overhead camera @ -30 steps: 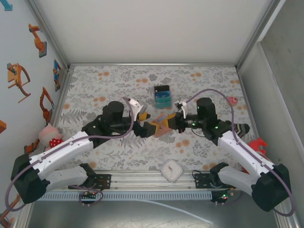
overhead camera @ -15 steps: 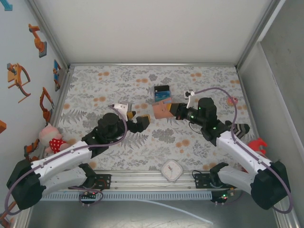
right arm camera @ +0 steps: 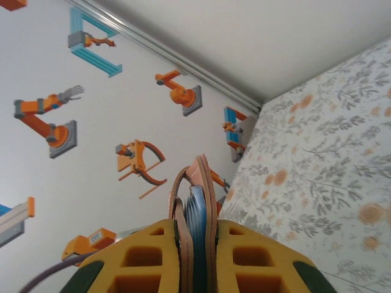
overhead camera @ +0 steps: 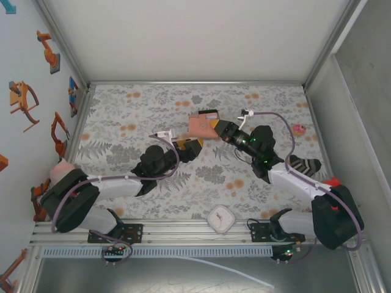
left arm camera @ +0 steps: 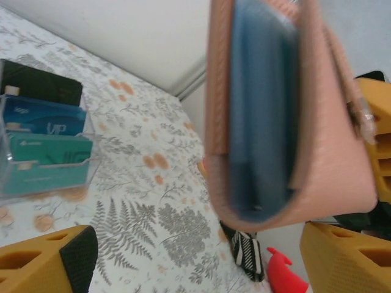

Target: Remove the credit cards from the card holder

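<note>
The left gripper is held well above the floral-print table cover. Its orange claw is released and empty, fingers spread as if ready to pinch whatever edge is offered. Beyond it, in the left wrist view, a clear plastic stand holds teal, light-blue and black plastic credit cards upright, apart from the wallet. Further right, the salmon-pink leather folding card holder is held off the table on edge, its layered side turned toward the left arm, probably so the free claw can reach between the leaves. Blue shows inside; whether it is card or lining cannot be told. The right gripper is clenched on one end of the card holder, steadying it.
</note>
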Action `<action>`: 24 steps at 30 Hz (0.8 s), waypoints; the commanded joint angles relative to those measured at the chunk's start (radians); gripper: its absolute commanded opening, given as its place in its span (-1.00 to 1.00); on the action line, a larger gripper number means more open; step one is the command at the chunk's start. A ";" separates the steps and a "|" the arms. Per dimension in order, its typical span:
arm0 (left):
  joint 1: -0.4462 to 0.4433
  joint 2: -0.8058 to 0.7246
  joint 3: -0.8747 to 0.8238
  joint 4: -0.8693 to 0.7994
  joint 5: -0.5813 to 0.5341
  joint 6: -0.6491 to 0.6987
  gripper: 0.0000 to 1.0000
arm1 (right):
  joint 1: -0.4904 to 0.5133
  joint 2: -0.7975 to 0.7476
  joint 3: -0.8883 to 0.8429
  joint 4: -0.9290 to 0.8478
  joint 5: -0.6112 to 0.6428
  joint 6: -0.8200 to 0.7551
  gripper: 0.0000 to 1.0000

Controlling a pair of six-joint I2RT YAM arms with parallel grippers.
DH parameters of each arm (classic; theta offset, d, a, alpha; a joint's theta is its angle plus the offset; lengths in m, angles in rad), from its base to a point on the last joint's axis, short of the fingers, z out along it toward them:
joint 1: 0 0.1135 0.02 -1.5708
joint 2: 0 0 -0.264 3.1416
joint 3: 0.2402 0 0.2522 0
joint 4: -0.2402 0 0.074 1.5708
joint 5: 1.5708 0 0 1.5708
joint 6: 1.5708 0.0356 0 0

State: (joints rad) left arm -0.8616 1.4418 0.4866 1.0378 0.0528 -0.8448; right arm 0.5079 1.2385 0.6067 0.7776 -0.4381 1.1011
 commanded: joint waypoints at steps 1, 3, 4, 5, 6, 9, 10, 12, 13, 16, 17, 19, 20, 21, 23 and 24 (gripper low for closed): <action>0.014 0.066 -0.010 0.310 0.055 -0.076 0.57 | 0.010 -0.015 -0.007 0.104 -0.016 0.045 -1.00; 0.027 0.101 -0.002 0.360 0.070 -0.102 0.45 | 0.011 -0.016 -0.010 0.104 -0.019 0.049 -1.00; 0.029 0.106 0.005 0.362 0.078 -0.100 0.42 | 0.011 -0.016 -0.013 0.104 -0.019 0.049 -1.00; 0.030 0.110 0.014 0.361 0.090 -0.092 0.39 | 0.011 -0.017 -0.015 0.104 -0.018 0.049 -1.00; 0.030 0.109 0.021 0.361 0.105 -0.084 0.38 | 0.010 -0.017 -0.017 0.105 -0.017 0.049 -1.00; 0.027 0.100 0.040 0.361 0.142 -0.067 0.42 | 0.011 -0.018 -0.021 0.106 -0.011 0.045 -1.00; 0.027 0.094 0.041 0.362 0.148 -0.065 0.48 | 0.011 -0.017 -0.023 0.106 -0.008 0.042 -1.00; 0.028 0.080 0.037 0.361 0.155 -0.061 0.62 | 0.011 -0.019 -0.022 0.106 0.000 0.034 -1.00; 0.029 0.073 0.034 0.361 0.159 -0.062 0.66 | 0.011 -0.020 -0.022 0.106 0.005 0.031 -1.00; 0.029 0.055 0.014 0.361 0.161 -0.066 0.70 | 0.009 -0.016 -0.015 0.105 0.012 0.026 -1.00; 0.030 0.048 0.006 0.360 0.150 -0.066 0.71 | 0.009 -0.014 -0.012 0.106 0.010 0.026 -1.00; 0.036 0.035 -0.007 0.361 0.131 -0.063 0.72 | 0.010 -0.009 -0.004 0.108 0.001 0.032 -1.00; 0.040 0.029 -0.011 0.361 0.123 -0.062 0.73 | 0.011 -0.006 -0.002 0.112 -0.005 0.039 -1.00; 0.044 0.024 -0.011 0.361 0.116 -0.059 0.73 | 0.011 -0.004 -0.003 0.118 -0.008 0.044 -1.00; 0.053 0.022 -0.001 0.360 0.111 -0.053 0.74 | 0.011 -0.003 -0.005 0.127 -0.018 0.053 -1.00; 0.056 0.026 0.007 0.360 0.112 -0.053 0.73 | 0.012 -0.003 -0.004 0.129 -0.021 0.057 -1.00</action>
State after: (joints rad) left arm -0.8177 1.4895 0.4881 1.3499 0.1753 -0.9058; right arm 0.5121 1.2381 0.5953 0.8433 -0.4469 1.1404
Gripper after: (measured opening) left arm 0.867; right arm 0.114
